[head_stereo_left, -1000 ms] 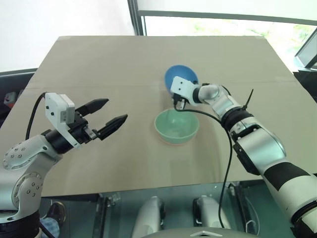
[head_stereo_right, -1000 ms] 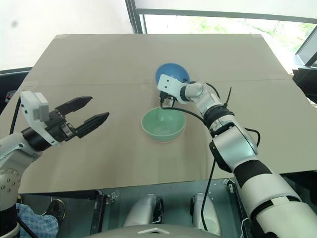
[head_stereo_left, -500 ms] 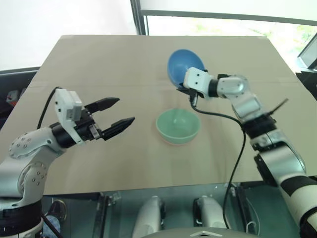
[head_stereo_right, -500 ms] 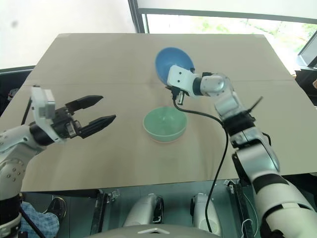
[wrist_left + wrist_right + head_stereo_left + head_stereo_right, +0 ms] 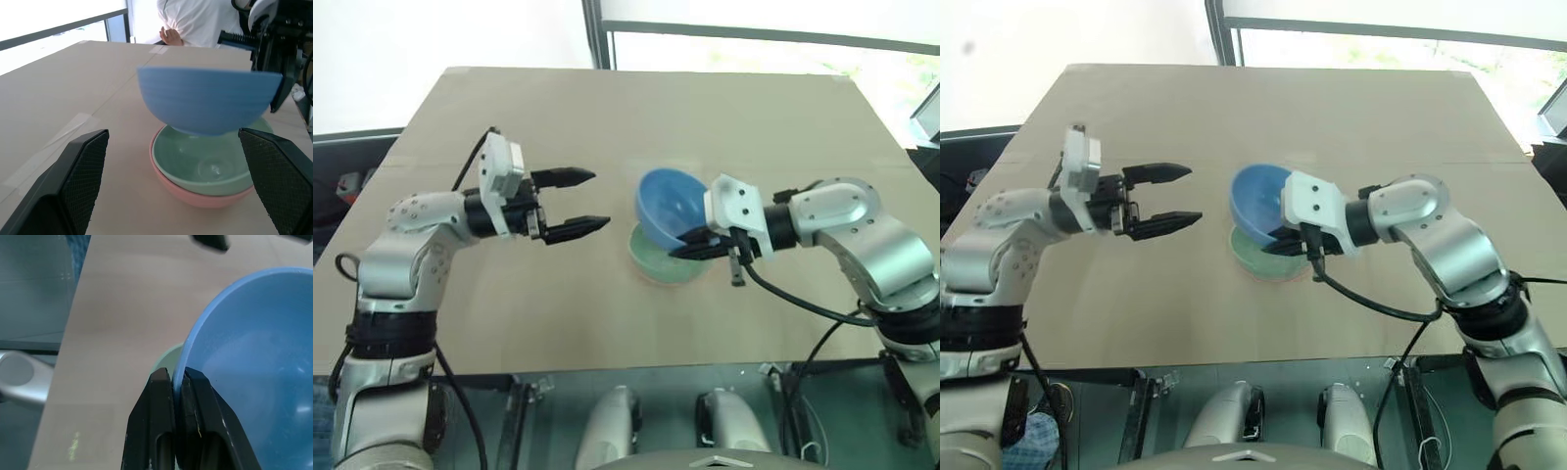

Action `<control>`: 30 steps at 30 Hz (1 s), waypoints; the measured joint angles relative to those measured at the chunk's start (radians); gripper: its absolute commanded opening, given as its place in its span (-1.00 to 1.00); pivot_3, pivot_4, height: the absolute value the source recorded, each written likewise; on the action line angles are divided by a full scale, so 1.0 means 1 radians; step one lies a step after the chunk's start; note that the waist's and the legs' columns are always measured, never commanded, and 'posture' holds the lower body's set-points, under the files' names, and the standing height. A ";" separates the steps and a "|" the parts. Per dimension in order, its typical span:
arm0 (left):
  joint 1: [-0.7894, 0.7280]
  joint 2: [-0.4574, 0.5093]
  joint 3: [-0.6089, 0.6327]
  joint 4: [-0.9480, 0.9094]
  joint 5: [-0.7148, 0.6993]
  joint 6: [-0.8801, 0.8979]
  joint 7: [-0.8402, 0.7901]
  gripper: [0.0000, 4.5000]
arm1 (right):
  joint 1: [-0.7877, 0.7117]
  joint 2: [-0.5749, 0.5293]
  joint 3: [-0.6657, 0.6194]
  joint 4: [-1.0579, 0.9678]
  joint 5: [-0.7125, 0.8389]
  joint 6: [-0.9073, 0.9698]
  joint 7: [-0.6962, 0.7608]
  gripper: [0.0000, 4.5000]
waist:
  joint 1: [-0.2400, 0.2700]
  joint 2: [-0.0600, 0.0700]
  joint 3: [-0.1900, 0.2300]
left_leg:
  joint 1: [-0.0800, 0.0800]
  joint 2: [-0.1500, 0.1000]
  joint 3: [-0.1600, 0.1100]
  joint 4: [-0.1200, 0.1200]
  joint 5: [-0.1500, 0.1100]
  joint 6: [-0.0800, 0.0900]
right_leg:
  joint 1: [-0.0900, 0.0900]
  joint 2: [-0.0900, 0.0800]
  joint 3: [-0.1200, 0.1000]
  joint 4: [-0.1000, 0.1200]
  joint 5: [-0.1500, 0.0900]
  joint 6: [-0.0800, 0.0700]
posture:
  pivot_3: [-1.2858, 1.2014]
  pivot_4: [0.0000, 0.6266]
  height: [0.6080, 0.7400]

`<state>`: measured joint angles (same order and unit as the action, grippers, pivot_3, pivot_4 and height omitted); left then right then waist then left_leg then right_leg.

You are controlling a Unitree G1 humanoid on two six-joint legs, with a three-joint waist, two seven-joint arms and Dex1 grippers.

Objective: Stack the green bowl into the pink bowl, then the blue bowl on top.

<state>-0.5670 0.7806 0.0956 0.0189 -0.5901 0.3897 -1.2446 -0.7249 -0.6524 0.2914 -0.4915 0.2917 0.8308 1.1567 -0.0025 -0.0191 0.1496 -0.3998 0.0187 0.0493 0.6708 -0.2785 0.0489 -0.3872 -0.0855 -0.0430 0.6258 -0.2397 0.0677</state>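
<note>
Bowls of thin, stiff plastic, light and probably a bit slippery, so the rim is the best hold. The right gripper (image 5: 177,377) pinches the blue bowl (image 5: 208,100) by its rim, just above the green bowl (image 5: 208,164) nested in the pink bowl (image 5: 195,196). The left gripper (image 5: 582,201) stands spread, beside them, empty.

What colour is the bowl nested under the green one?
Salmon pink bowl, clearest in the left wrist view.

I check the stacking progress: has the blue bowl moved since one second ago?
Yes. The blue bowl, pinched at its rim by the right gripper, came from the table's far side toward the robot and now hangs above the green bowl nested in the pink bowl.
</note>
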 measured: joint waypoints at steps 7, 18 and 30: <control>-0.055 -0.034 -0.064 0.063 0.029 -0.029 -0.081 1.00 | 0.003 -0.024 0.015 -0.010 -0.001 0.016 -0.065 -0.59 | -0.008 0.000 0.000 | 0.000 0.001 0.000 0.000 0.000 0.000 | -0.001 0.000 0.000 0.000 0.000 0.000 | 0.03 -0.52 1.00; -0.040 -0.064 -0.067 0.062 0.092 -0.044 -0.019 1.00 | 0.023 0.018 -0.040 0.048 -0.021 -0.013 -0.232 0.30 | -0.004 -0.001 0.000 | -0.001 0.002 0.000 0.001 0.000 0.000 | 0.000 0.000 0.000 0.000 0.000 0.000 | 0.03 -0.52 1.00; 0.346 -0.093 0.127 -0.287 0.052 0.088 0.320 1.00 | 0.589 0.016 -0.505 0.103 0.097 -0.327 -0.228 0.30 | 0.015 0.000 0.000 | 0.001 0.003 0.000 -0.002 -0.001 0.002 | 0.003 -0.002 0.001 -0.002 0.000 0.000 | 0.03 -0.52 1.00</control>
<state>-0.2210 0.6872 0.2222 -0.2686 -0.5381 0.4782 -0.9243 -0.1361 -0.6363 -0.2139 -0.3888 0.3883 0.5040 0.9286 0.0123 -0.0196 0.1492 -0.3985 0.0221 0.0490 0.6689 -0.2798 0.0509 -0.3847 -0.0872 -0.0419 0.6235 -0.2399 0.0679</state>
